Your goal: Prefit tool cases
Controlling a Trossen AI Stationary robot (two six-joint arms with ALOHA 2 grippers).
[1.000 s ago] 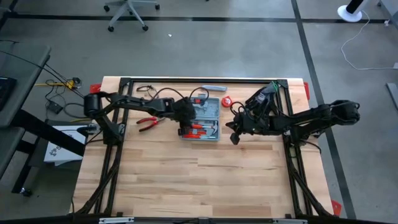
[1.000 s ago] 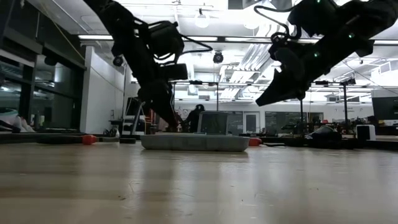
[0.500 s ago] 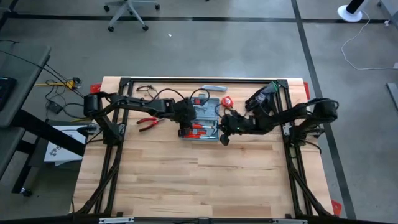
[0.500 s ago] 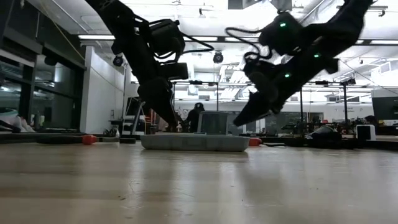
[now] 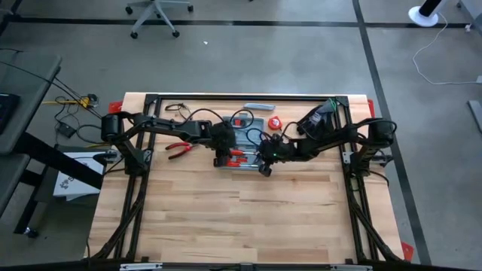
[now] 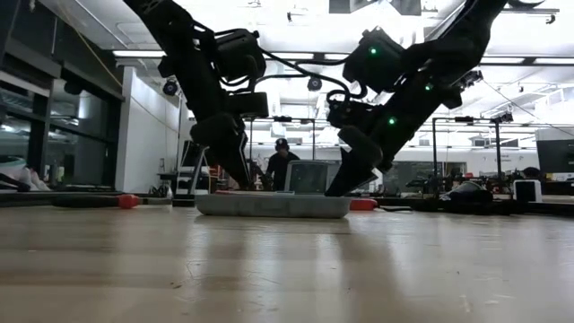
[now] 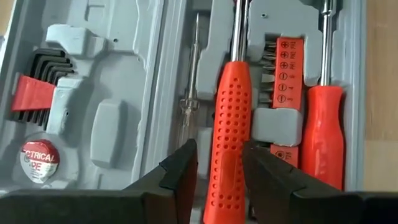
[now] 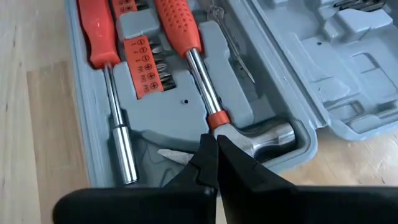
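Note:
The blue-grey tool case (image 5: 252, 132) lies open on the table, also seen in the low view (image 6: 273, 205). One half holds hex keys and a tape roll. The other half holds a red-handled hammer (image 7: 227, 118), a bit holder and a red screwdriver (image 7: 323, 130). My left gripper (image 5: 223, 156) reaches down into the case, its fingers (image 7: 219, 158) part open around the hammer's handle. My right gripper (image 5: 263, 168) is shut, and its tips (image 8: 215, 142) are at the hammer's head (image 8: 267, 135). My left gripper has the hammer's red dotted handle (image 7: 227, 171) between its two part-open fingers, not yet pinched, partway along the grip. The fingers slant down from the table's left and stand either side of the handle. The hammer lies in its moulded seat in the case. My right gripper's shut fingertips (image 8: 208, 149) stand at the hammer's head beside the red collar (image 8: 217, 118), slanting down from the table's right. I cannot tell whether they touch it.
Red pliers (image 5: 178, 148) lie on the table left of the case. A small red round thing (image 5: 273, 121), a slim grey-blue bar (image 5: 258, 106) and a black cable (image 5: 177, 108) lie toward the far edge. The near half of the table is bare wood.
My right gripper has come down and toward the table's left edge, from beside the case to its right end, tipping steeper and staying shut.

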